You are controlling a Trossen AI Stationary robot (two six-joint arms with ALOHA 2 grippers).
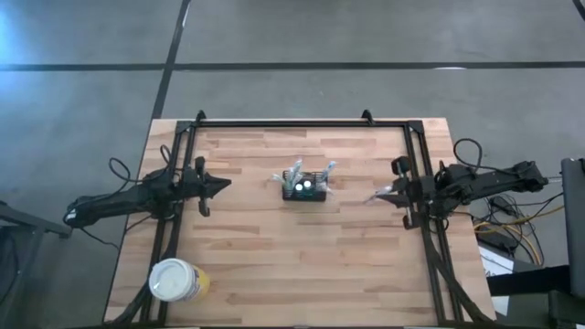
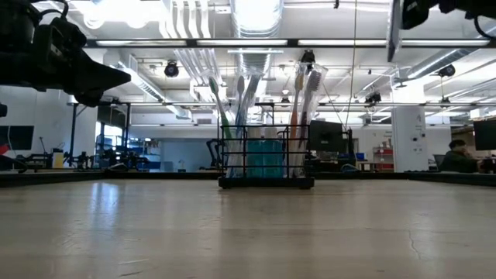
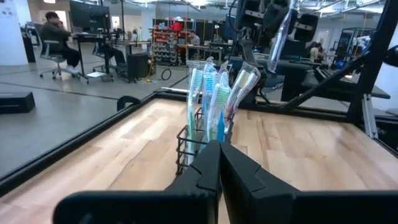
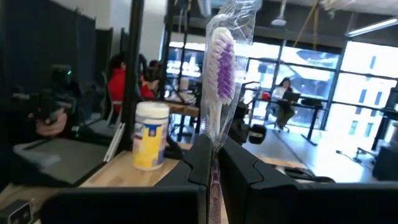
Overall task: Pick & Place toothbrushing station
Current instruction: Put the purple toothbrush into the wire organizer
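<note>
The toothbrushing station (image 1: 304,186) is a small black slatted holder that stands on its base mid-table, with several wrapped toothbrushes upright in it. It also shows in the low view (image 2: 266,159) and the left wrist view (image 3: 198,144). My left gripper (image 1: 222,185) is shut and empty above the table, left of the station, pointing at it (image 3: 219,160). My right gripper (image 1: 384,194) is right of the station and shut on a toothbrush (image 4: 221,62) with purple bristles in a clear wrapper. My right gripper pinches the wrapped toothbrush's handle (image 4: 213,154) between its two fingers, which reach in from the table's right side. The brush head (image 4: 221,59) sticks out past the fingertips. The toothbrush is lifted clear of the table.
A round yellow cup with a white lid (image 1: 175,281) stands near the table's front left corner and shows in the right wrist view (image 4: 151,135). A black frame rail (image 1: 302,124) runs along the table's far edge and sides. People sit at desks in the room beyond.
</note>
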